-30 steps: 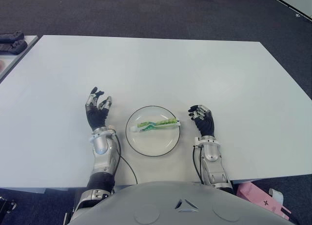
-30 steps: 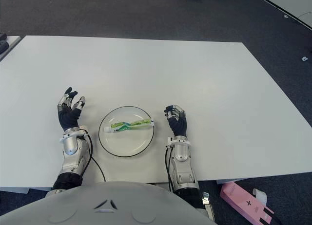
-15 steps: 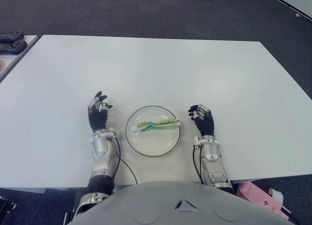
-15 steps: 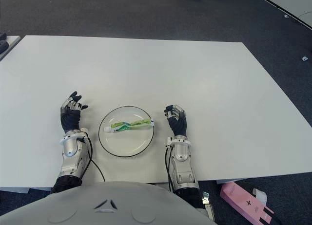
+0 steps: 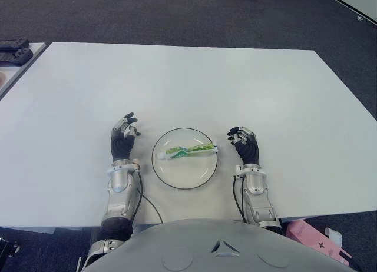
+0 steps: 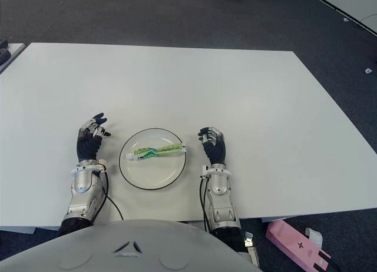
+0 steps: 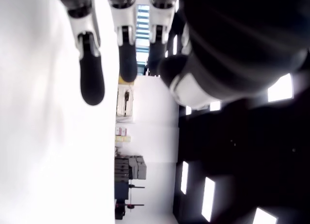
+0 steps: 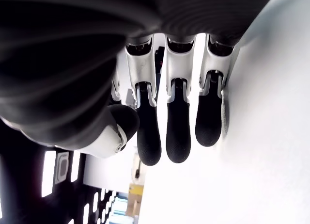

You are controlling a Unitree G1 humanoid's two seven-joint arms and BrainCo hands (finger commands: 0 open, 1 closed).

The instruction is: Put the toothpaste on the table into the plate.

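A green-and-white toothpaste [image 5: 189,149] tube lies across the middle of a white, dark-rimmed plate [image 5: 177,176] near the front edge of a white table [image 5: 188,83], its cap end pointing left and its flat end reaching the plate's right rim. The left hand [image 5: 122,142] shows just left of the plate, palm turned toward it, its fingers [image 7: 91,78] loosely extended and holding nothing. The right hand [image 5: 245,146] shows just right of the plate, its fingers [image 8: 178,132] gently curved side by side, likewise empty. Both forearms run back toward the robot's grey torso at the near edge, with a thin cable [image 5: 151,201] trailing along the table from the left wrist. Beyond the table's far side lies dark carpet [image 5: 177,13]; a pink box [image 6: 297,245] sits on the floor at the near right.
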